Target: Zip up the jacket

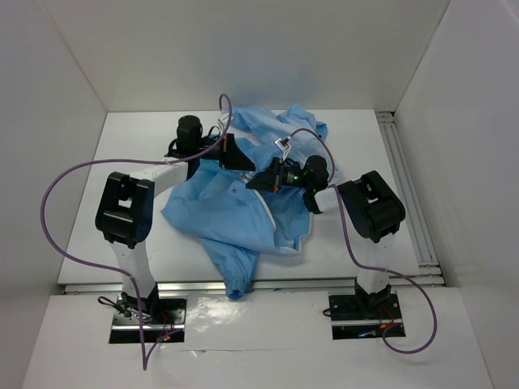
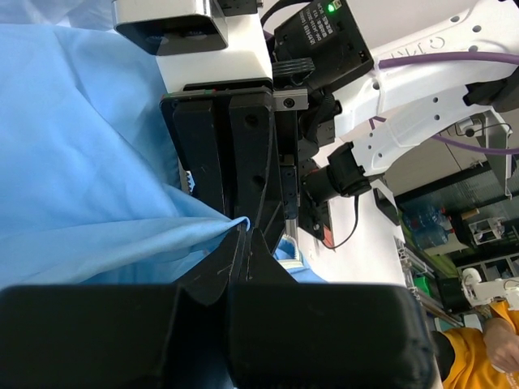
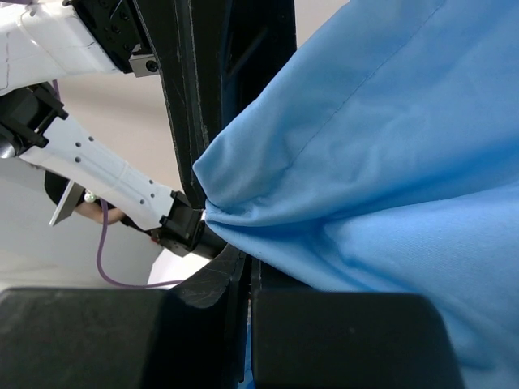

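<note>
The light sky-blue jacket (image 1: 235, 215) lies crumpled in the middle of the table, one sleeve hanging over the near edge, its white zipper edging (image 1: 268, 217) running down the front. My left gripper (image 1: 247, 164) and right gripper (image 1: 261, 180) meet tip to tip above the jacket's middle. In the left wrist view my left gripper (image 2: 244, 237) is shut on a pinch of blue fabric (image 2: 97, 186), with the right gripper's fingers (image 2: 243, 154) right against it. In the right wrist view my right gripper (image 3: 243, 263) is shut on a fold of the jacket (image 3: 365, 162). The zipper slider is hidden.
The white table (image 1: 122, 219) has walls at the back and sides. A rail (image 1: 405, 186) runs along the right edge. Purple cables (image 1: 61, 182) loop from both arms over the jacket and the left side.
</note>
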Available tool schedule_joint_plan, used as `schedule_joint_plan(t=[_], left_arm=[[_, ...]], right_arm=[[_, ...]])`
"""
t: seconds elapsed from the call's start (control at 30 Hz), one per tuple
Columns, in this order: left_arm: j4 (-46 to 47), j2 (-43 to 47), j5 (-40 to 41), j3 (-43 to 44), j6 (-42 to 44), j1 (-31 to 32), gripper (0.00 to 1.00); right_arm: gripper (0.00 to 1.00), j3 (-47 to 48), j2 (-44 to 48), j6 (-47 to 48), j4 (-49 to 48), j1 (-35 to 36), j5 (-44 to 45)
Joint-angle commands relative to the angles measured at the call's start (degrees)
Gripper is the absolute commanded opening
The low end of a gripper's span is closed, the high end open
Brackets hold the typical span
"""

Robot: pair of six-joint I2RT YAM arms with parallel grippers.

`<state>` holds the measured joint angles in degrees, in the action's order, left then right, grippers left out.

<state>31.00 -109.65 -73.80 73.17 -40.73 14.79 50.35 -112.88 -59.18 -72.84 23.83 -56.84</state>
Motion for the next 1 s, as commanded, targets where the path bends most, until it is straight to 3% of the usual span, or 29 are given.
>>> schedule_joint_plan(t=[0.0,0.97], left_arm=[[3.44,0.40,-2.31,1.37,0.04,0.51,0.00],[0.45,-0.13,-1.26,1.89,2.41,0.51,0.00]], right_arm=[[0.00,0.98,0.38,-0.24,-9.95,-0.46,-0.82],[0.00,1.51,-0.15,-2.52,-13.64,-0.46,-1.87]])
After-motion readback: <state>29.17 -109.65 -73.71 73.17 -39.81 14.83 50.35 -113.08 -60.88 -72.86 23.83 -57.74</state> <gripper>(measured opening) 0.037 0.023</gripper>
